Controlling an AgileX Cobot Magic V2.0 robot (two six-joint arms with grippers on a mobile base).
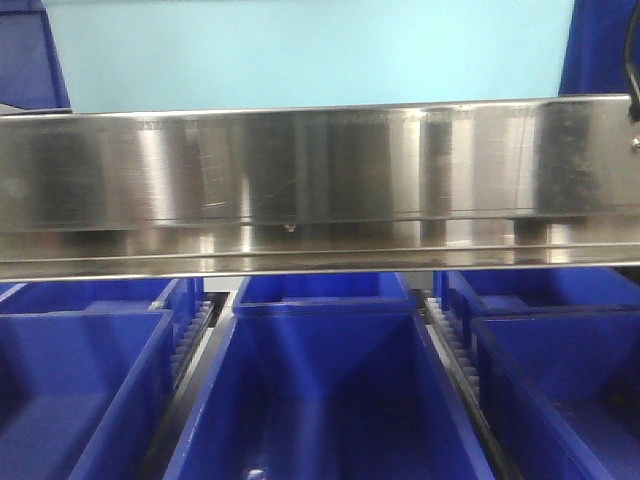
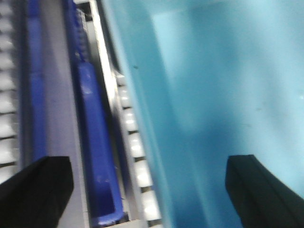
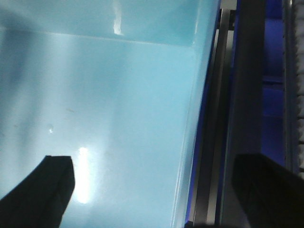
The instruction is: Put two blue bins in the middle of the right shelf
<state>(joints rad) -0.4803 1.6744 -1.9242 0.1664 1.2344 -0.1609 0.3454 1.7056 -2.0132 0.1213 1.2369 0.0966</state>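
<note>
- Shelving fills our front view: a steel rail [image 1: 320, 180] runs across it, with the pale blue bin [image 1: 300, 50] on the level above.
- That bin is the one being worked on, and each wrist camera looks into it along one side wall.
- Our left hand [image 2: 145, 166] is spread wide and grips nothing. It straddles the bin's left wall, one finger inside and one outside, near the rollers [image 2: 135, 145].
- Our right hand [image 3: 154, 164] is likewise released, astride the right wall.
- We judge the step to be the grasp. We cannot tell how deep the fingers sit, so both should seat well over the walls, then close together — an uneven pinch could tilt the bin.
- Below the rail, darker blue bins [image 1: 320, 390] sit in lanes — the lift should clear them and the rail.
</note>
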